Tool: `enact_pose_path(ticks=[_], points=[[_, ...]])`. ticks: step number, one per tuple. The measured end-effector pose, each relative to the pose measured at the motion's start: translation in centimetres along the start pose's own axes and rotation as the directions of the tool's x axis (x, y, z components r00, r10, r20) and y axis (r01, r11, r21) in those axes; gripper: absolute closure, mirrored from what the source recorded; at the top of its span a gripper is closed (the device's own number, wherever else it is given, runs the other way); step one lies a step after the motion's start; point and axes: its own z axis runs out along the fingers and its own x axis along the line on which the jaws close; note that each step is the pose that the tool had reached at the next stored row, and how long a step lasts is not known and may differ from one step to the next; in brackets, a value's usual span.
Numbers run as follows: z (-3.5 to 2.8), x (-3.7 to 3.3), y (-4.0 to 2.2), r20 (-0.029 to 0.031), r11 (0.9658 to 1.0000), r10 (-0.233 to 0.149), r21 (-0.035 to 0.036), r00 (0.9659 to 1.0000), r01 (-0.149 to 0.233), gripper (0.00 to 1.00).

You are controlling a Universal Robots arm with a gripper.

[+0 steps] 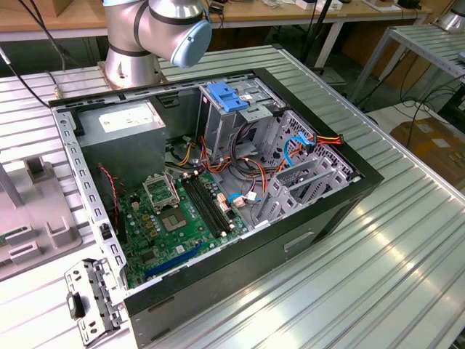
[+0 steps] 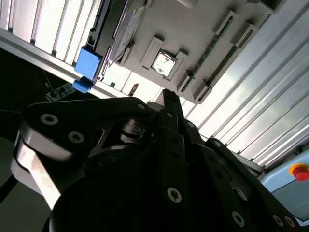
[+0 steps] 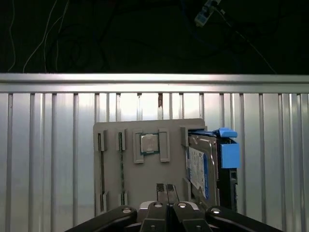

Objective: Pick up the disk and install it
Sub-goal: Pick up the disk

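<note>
The disk stands on its edge in a slot of a grey holder on the ribbed metal table. It has a white label and light-blue side rails. In the second wrist view the disk and its blue rail sit at one end of the same holder. My gripper hovers above the holder's near edge, beside the disk and apart from it. Its two fingertips are pressed together, shut on nothing. The open computer case lies in the exterior view.
A processor chip rests in the holder beside the disk. Inside the case are a metal drive cage with a blue bracket, a grey power supply, a green motherboard and loose cables. The arm's base stands behind the case.
</note>
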Motion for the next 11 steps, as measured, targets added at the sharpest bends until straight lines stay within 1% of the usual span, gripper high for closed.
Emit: enact_pose_path(ticks=[1, 2, 3, 4, 5, 6, 11], points=[[0.00, 0.00, 0.00, 0.0000, 1.0000, 0.000, 0.0001, 1.0000, 0.000, 0.89], [0.03, 0.00, 0.01, 0.0009, 0.9999, 0.000, 0.0108, 1.0000, 0.000, 0.89], [0.03, 0.00, 0.01, 0.0011, 0.9997, -0.001, 0.0244, 1.0000, 0.001, 0.89], [0.02, 0.00, 0.02, 0.0012, 0.9993, -0.001, 0.0362, 1.0000, 0.001, 0.89], [0.03, 0.00, 0.06, 0.0015, 0.9984, -0.002, 0.0567, 1.0000, 0.001, 0.89], [0.04, 0.00, 0.05, 0.0016, 0.9983, -0.002, 0.0585, 1.0000, 0.001, 0.89], [0.03, 0.00, 0.06, 0.0015, 0.9981, -0.002, 0.0608, 1.0000, 0.002, 0.89]])
